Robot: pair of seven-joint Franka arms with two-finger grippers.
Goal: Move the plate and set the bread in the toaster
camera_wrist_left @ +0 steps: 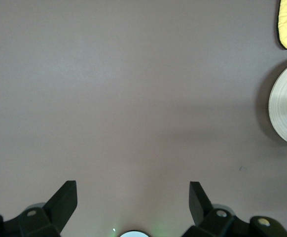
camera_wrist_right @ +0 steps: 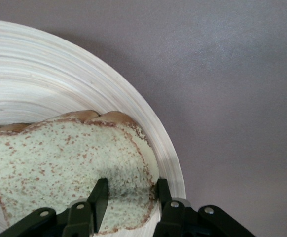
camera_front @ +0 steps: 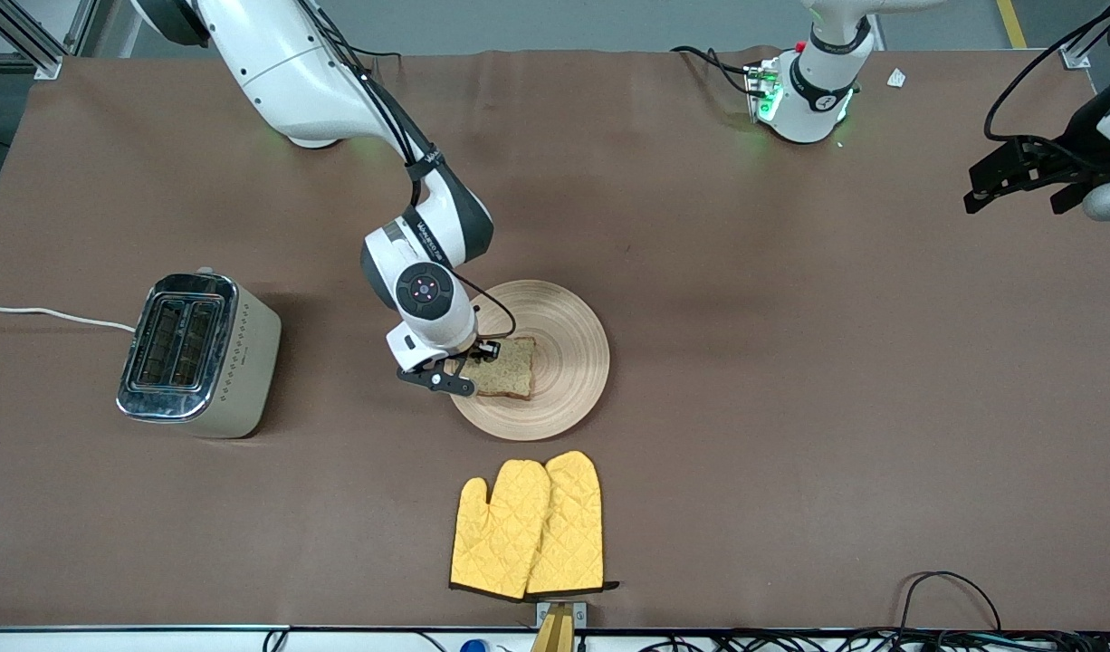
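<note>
Both arms: glossy white shells, dark grey joint bands, black cables clipped alongside. Right claw [camera_front: 465,373]: black fingers, silver screws. Left claw [camera_front: 1017,181]: matte black. Green indicator light at left base.

Speckled brown bread [camera_front: 505,367] lies flat on the round wooden plate [camera_front: 569,362]; the cream toaster [camera_front: 199,355] stands well apart, toward the right arm's end.
</note>
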